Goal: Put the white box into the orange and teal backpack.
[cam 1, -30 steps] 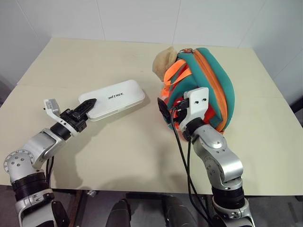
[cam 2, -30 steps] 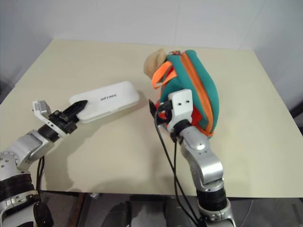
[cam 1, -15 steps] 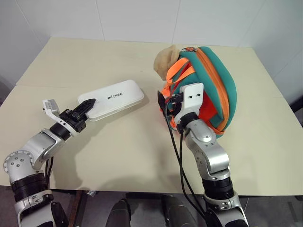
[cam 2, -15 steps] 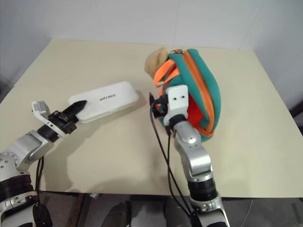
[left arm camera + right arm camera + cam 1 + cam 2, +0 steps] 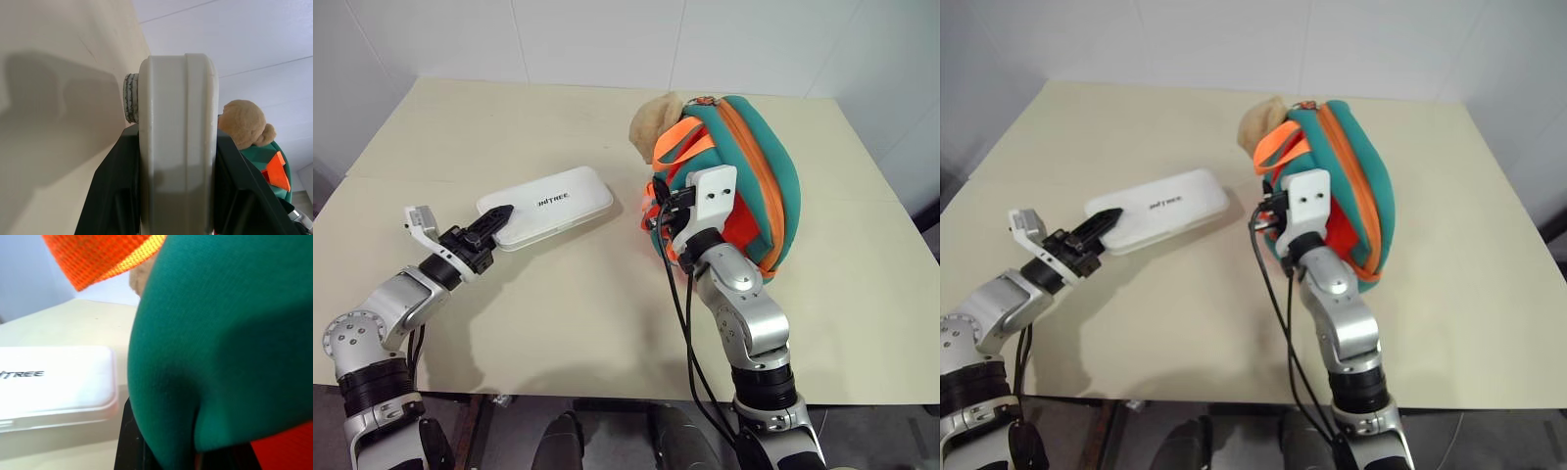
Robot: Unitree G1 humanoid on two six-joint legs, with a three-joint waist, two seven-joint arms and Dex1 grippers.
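L gripper [image 5: 499,217] clamped on near end of white box [image 5: 548,204], box edge between its fingers; box is held just above table [image 5: 509,117], well left of R gripper [image 5: 656,208]; I see R pinching teal fabric of orange and teal backpack [image 5: 754,162] at its front edge; plush piece [image 5: 654,119] just beyond R.

The white box [image 5: 546,206] is held just above the beige table [image 5: 558,313], just left of the orange and teal backpack [image 5: 744,176]. The left gripper [image 5: 492,224] clamps the box's near-left end. The right gripper [image 5: 658,204] is pressed against the backpack's left edge, on the side facing the box, below the beige plush piece [image 5: 654,122].
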